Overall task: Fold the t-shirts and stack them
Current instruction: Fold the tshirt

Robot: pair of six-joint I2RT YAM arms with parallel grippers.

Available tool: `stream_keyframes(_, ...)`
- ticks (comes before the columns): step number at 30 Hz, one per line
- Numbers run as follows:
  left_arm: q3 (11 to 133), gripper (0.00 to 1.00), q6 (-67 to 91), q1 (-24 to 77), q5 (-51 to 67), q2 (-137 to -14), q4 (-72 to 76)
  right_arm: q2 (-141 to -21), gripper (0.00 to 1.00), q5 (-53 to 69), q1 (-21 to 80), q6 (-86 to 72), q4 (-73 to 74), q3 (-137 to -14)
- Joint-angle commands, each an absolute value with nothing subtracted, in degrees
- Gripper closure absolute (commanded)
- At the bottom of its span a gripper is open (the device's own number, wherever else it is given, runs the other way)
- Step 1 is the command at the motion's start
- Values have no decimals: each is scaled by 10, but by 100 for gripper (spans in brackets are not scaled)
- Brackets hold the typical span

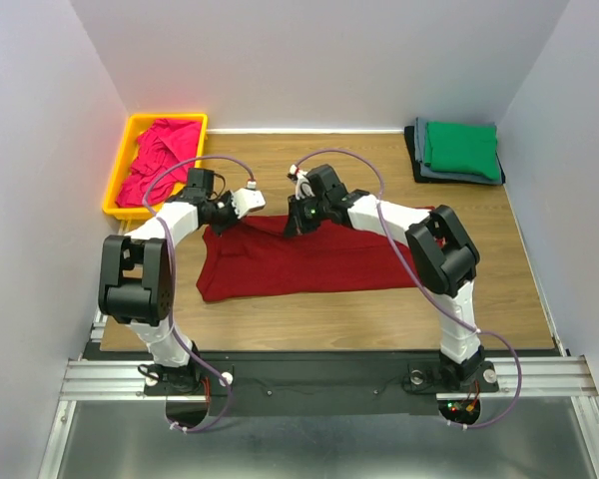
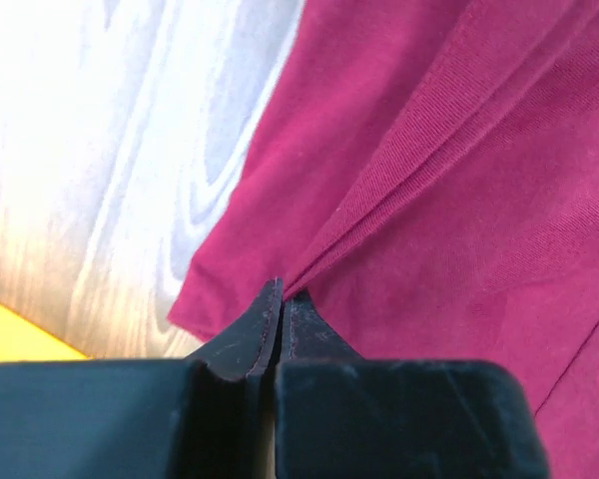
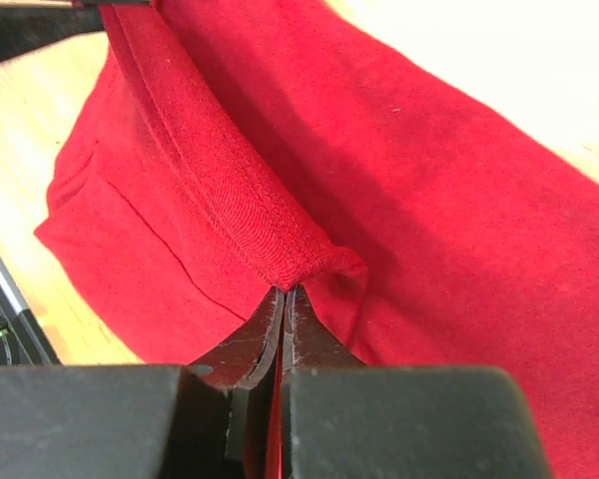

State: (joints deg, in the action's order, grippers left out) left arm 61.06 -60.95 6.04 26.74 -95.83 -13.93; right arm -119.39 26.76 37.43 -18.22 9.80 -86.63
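Left gripper point(image 2: 280, 294) and right gripper point(image 3: 283, 297) pinch the dark red t-shirt point(image 1: 299, 264).

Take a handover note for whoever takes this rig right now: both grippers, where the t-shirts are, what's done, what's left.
Left gripper: shut on the dark red t-shirt, at its far left edge.
Right gripper: shut on a fold at its far edge.
That shirt lies mid-table, fold unfinished.
Done: folded stack in the far right corner, green t-shirt on top.
Left: finish and stack the red one, then the pink t-shirt in the yellow bin.
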Motion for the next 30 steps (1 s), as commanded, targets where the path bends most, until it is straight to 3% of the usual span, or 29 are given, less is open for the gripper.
stream_keyframes(1, 633, 87, -596, 70, 229, -968, -113, -1197, 99, 264, 365, -181, 70, -875)
stream_keyframes(2, 635, 79, -587, 70, 229, -972, -110, -1198, 100, 262, 363, -183, 69, -875)
stream_keyframes(7, 652, 71, -548, 68, 221, -985, -105, -1212, 96, 267, 347, -192, 68, -896)
stream_keyframes(12, 670, 66, -505, 41, 207, -980, -101, -1230, 71, 264, 338, -196, 69, -920)
stream_keyframes(13, 672, 66, -491, 38, 200, -977, -98, -1229, 55, 259, 334, -197, 69, -922)
stream_keyframes(15, 676, 66, -484, 32, 205, -965, -104, -1220, 51, 252, 327, -193, 69, -923)
stream_keyframes(16, 676, 65, -476, 31, 207, -961, -107, -1216, 44, 249, 323, -192, 70, -922)
stream_keyframes(25, 702, 64, -444, 30, 274, -976, -171, -1150, 50, 296, 286, -143, 140, -870)
stream_keyframes(30, 695, 55, -427, 31, 323, -967, -217, -1081, 52, 301, 251, -32, 247, -807)
